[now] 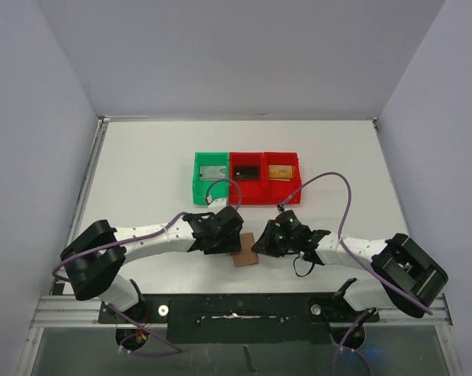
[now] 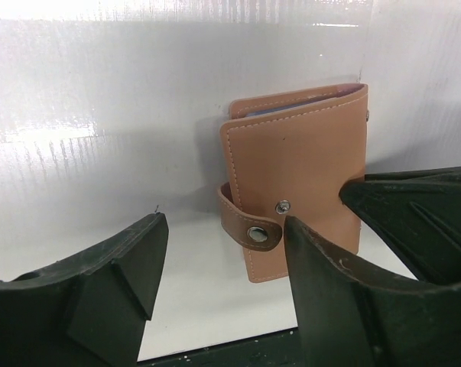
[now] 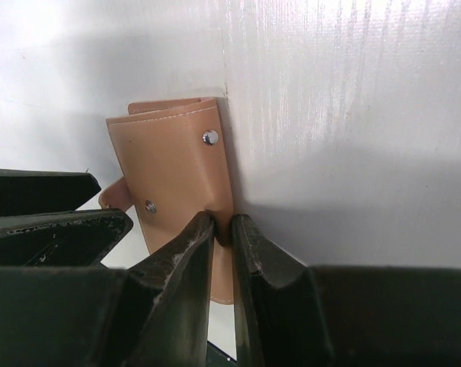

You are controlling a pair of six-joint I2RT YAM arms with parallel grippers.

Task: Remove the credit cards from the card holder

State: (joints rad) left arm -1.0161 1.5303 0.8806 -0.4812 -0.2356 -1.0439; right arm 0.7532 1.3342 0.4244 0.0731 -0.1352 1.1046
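Note:
The brown card holder stands on the table between my two grippers. In the left wrist view the card holder is folded, with its snap tab unfastened and a strip of blue card at its top. My left gripper is open, its jaws on either side of the tab's lower corner and not touching it; it also shows in the top view. My right gripper is shut on the card holder's side edge; it also shows in the top view. A card shows inside the holder.
A green bin and two red bins stand in a row behind the grippers, each with one card in it. White walls close the table at the back and sides.

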